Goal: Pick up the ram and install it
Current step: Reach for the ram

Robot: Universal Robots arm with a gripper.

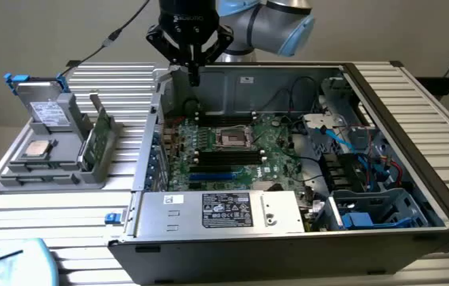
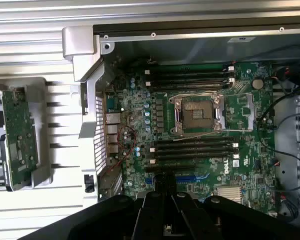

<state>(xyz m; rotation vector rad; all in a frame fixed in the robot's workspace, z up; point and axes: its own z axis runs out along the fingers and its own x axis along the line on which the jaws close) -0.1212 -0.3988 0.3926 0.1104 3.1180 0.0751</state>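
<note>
Grey plastic parts tray [image 1: 18, 179] sits at the exterior view's left on the ribbed aluminium tabletop [image 1: 50, 214], and it's carrying a silver hard drive [image 1: 48, 113], a square silver processor chip [image 1: 38, 149] and an upright green circuit card [image 1: 97, 140]. Next across, the black end effector [image 1: 195, 74] hangs over the far left part of the open metal computer case [image 1: 288, 256], pinched right shut on nothing, up in the air above the green motherboard [image 1: 245, 143] and its black memory slots [image 1: 226, 156]. Further right, blue cables [image 1: 352, 149] run through the drive bay.
</note>
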